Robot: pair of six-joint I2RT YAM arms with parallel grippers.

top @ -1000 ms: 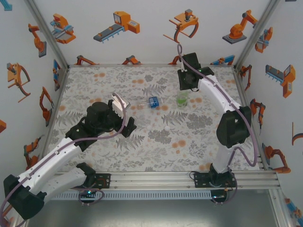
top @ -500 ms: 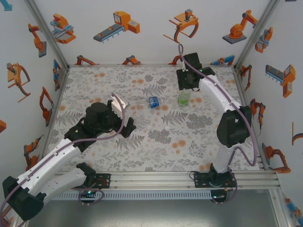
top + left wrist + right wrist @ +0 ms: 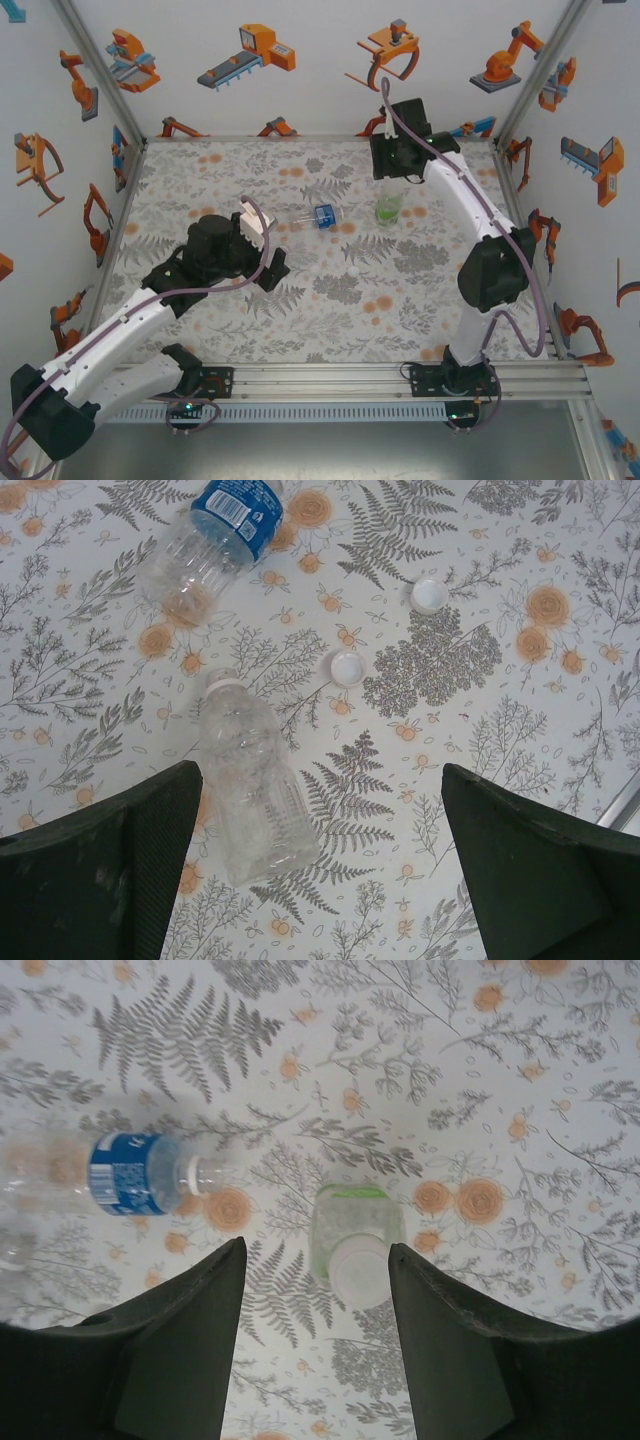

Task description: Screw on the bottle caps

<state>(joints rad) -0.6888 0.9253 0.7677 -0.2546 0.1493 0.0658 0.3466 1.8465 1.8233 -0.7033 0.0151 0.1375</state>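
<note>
Right gripper [image 3: 315, 1250]: jaws parted, nothing clamped. The right wrist view looks straight down between its two dark fingers [image 3: 180, 1350] onto the green bottle [image 3: 355, 1225], which stands upright with a white cap [image 3: 358, 1272] on its neck. Whether that cap is screwed tight cannot be told. The top view supplies the height relation: the right gripper [image 3: 396, 168] hangs above the green bottle [image 3: 388, 208] and apart from it, toward the far right of the patterned table [image 3: 300, 320].

Blue-label bottle [image 3: 125, 1175]: lying on its side to the left of the green bottle, with its open neck and white neck ring pointing toward it. In the top view it lies near the far middle of the table [image 3: 323, 216], between the two grippers.

Left gripper [image 3: 320, 770]: jaws spread wide, empty. The left wrist view gives the detail here.
- The plain bottle [image 3: 255, 790] lies on its side on the table below the gap between the fingers, neck open.
- The blue-label bottle [image 3: 215, 540] lies beyond it.
- The first loose cap [image 3: 349, 667] rests near the plain bottle's neck, on its right.
- The second loose cap [image 3: 430, 596] sits further right, apart from the first.

In the top view the left gripper [image 3: 265, 243] sits left of centre. The loose caps are too small to tell there.
</note>
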